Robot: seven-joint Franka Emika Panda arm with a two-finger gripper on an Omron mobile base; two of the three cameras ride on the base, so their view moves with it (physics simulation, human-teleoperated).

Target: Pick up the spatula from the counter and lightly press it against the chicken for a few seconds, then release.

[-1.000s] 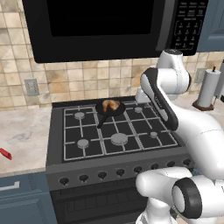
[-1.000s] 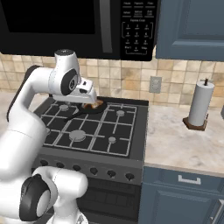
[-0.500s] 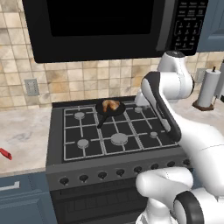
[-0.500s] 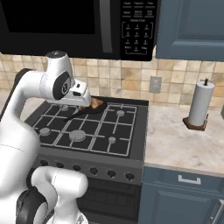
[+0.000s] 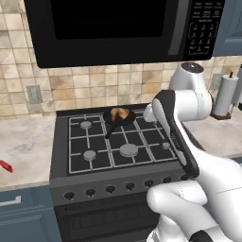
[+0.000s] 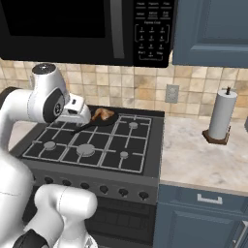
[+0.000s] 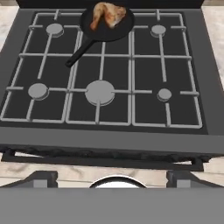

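A roasted chicken piece point(image 7: 107, 14) lies in a small black pan point(image 7: 114, 29) on the stove's back burner, its handle pointing toward the front left. The chicken point(image 5: 119, 113) shows the same way from the left base. The red spatula point(image 5: 4, 166) lies on the counter at the far left edge, mostly cut off by the frame. My gripper point(image 7: 113, 179) hangs over the stove's front edge, well short of the pan, open with nothing between its fingertips point(image 7: 43, 178). From the right base, the hand point(image 6: 80, 115) sits just left of the pan.
The black gas stove point(image 5: 61, 142) has raised grates and a row of knobs along its front. A microwave point(image 5: 118, 28) hangs low over it. A paper towel roll point(image 6: 222, 116) stands on the right counter. Beige counter point(image 5: 28, 142) runs left of the stove.
The hand has drawn back from the pan toward the stove's front, and the jaws have spread wider. Chicken, pan and spatula have not moved.
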